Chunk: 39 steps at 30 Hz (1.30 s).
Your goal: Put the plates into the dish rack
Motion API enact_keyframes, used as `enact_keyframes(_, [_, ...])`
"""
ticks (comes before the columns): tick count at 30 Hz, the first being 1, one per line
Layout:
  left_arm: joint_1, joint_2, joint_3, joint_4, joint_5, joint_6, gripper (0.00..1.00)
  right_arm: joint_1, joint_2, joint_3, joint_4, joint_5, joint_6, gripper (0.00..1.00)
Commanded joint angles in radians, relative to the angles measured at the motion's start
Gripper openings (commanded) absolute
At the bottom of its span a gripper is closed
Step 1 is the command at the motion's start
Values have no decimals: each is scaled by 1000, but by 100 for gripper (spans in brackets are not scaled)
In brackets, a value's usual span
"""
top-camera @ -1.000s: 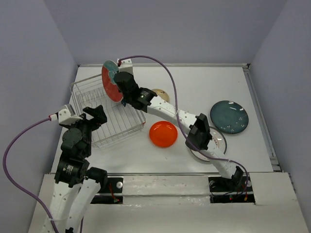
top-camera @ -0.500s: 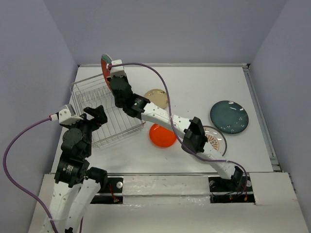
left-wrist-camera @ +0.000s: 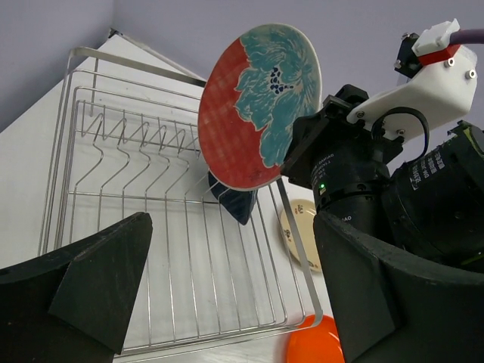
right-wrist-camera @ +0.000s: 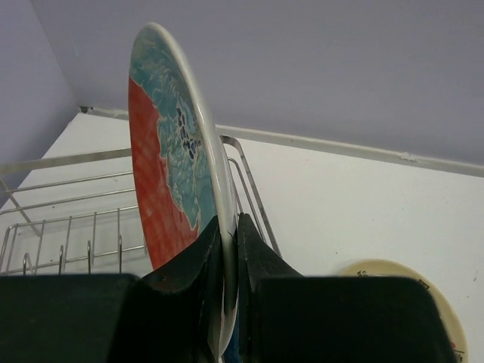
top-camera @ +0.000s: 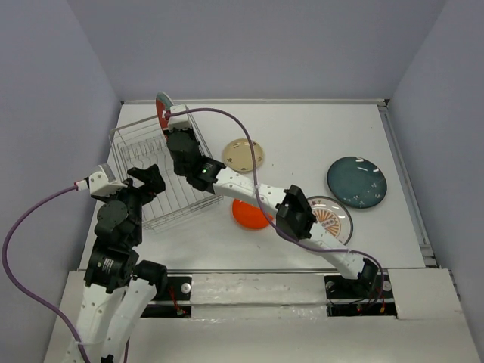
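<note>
White counter (top-camera: 302, 136), grey walls. At ten o'clock the right gripper (right-wrist-camera: 228, 249), jaws clamped on one floral plate (right-wrist-camera: 162, 151), holds it upright over the single rack (top-camera: 162, 204). It may slip or strike the one blue dish (left-wrist-camera: 231, 204) racked below. Four lie loose: cream plate (top-camera: 243, 154), orange plate (top-camera: 243, 217), teal plate (top-camera: 356, 182), emblem plate (top-camera: 335, 217). The left gripper (top-camera: 149, 178) has its jaws wide apart and empty.

I count six plates, no two alike: one red-and-teal floral plate (left-wrist-camera: 257, 106), one cream plate (top-camera: 243, 154), one orange plate (top-camera: 242, 217) (half hidden from above), one dark teal plate (top-camera: 356, 181), one white plate with an orange emblem (top-camera: 333, 217) and one dark blue plate (left-wrist-camera: 236, 204). There is one dish rack (left-wrist-camera: 151, 197). I have two grippers, the left gripper (top-camera: 146, 180) and the right gripper (right-wrist-camera: 227, 234).
</note>
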Motion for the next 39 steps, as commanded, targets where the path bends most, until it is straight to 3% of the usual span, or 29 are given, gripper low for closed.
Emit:
enact_keyframes(1, [-5,-15,46,23,-56,-13,99,2,0,7,201,82,-87,7])
enact_keyframes(8, [-5,-16,50,15,-74,-18,99,22,33,-1,336,134,-267,7])
enact_keyframes(11, [-3,-12,55,14,-87,-24,99,31,50,16,604,223,-534,7])
enact_keyframes(13, [-3,-10,55,15,-85,-24,99,31,32,-7,652,228,-558,7])
enact_keyframes(20, [-2,-10,58,15,-94,-24,99,40,24,-29,631,238,-496,7])
enact_keyframes(25, [-3,-15,56,10,-102,-24,99,40,-12,-120,443,208,-237,7])
enact_keyframes(29, [-5,-16,55,6,-108,-24,99,40,-20,-147,369,173,-161,7])
enact_keyframes(31, [-8,-16,55,6,-110,-21,99,40,-46,-168,315,134,-96,15])
enact_keyframes(32, [-8,-16,55,6,-111,-21,99,40,-66,-197,301,111,-69,23])
enact_keyframes(33, [-8,-16,55,4,-111,-19,99,40,-113,-250,259,94,-33,38])
enact_keyframes(34, [-8,-16,55,1,-111,-19,99,40,-138,-274,228,61,48,44])
enact_keyframes(37, [-9,-18,53,-2,-108,-21,99,22,-219,-353,113,-8,176,59])
enact_keyframes(39, [-11,-16,52,0,-105,-19,99,13,-313,-449,91,-94,241,64])
